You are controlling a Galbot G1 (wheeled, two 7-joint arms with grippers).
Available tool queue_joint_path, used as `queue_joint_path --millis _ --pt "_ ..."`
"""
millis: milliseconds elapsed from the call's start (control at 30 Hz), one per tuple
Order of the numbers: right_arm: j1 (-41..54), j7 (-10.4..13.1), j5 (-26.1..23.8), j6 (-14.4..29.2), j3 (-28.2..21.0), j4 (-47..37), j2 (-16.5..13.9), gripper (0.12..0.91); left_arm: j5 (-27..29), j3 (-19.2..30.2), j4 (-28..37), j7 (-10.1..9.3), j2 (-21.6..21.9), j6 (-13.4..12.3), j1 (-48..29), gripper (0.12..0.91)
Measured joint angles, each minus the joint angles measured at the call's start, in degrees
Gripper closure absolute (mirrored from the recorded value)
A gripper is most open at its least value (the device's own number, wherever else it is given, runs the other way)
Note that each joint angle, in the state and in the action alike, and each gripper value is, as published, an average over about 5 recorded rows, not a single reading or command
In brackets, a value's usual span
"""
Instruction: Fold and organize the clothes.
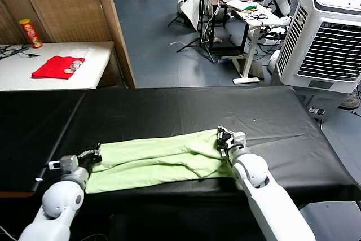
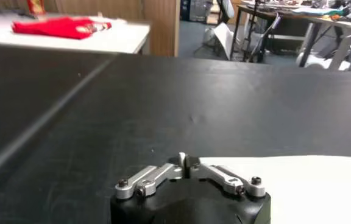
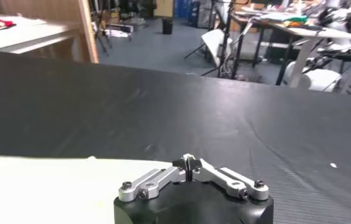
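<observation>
A pale green shirt [image 1: 155, 162] lies stretched across the lower middle of a black table [image 1: 169, 111]. The left gripper [image 1: 97, 155] is clamped on its left end, the right gripper [image 1: 223, 140] on its right end. A red cloth [image 1: 57, 66] sits upper left.

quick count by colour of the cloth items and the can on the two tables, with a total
pale light-green thin fabric shirt on the black table: 1
bright red folded cloth on the white side table: 1
red and yellow cylindrical can on the white side table: 1
total: 3
</observation>
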Motion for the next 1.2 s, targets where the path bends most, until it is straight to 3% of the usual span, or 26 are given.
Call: queue_joint_path --millis 100,200,467,567,633,1067,1200 --pt "-1.23 -1.05 0.09 -0.15 0.44 0.95 -0.06 0.86 0.63 0.01 -0.07 0.74 -0.04 -0.08 -0.28 0.894" --pt "-2.28 -2.04 0.1 -0.28 1.0 2.05 -0.61 0.722 0.74 -0.1 -0.53 1.24 0.19 -0.14 -0.36 0.808" --pt "-5.13 -3.46 0.27 -0.16 2.93 5.99 -2.75 0.297 -1.17 -1.95 -3.39 1.39 1.41 0.02 1.73 0.393" --pt "-6.73 -3.95 0.44 0.03 3.64 7.77 -3.45 0.237 -3.27 -3.23 -5.31 1.33 1.03 -0.05 3.91 0.272" --pt "-7.77 -4.1 0.62 0.12 4.07 8.88 -3.86 0.23 -4.58 -4.21 -6.85 1.26 0.51 -0.29 5.86 0.242" --pt "-9.49 -3.58 1.76 0.14 4.47 12.79 -4.5 0.227 -7.15 -6.88 -11.22 1.37 -4.11 -1.57 16.03 0.247" --pt "-9.8 -3.54 1.75 0.12 4.49 13.24 -4.54 0.227 -7.67 -6.43 -11.25 1.6 -5.35 -1.7 16.86 0.398"
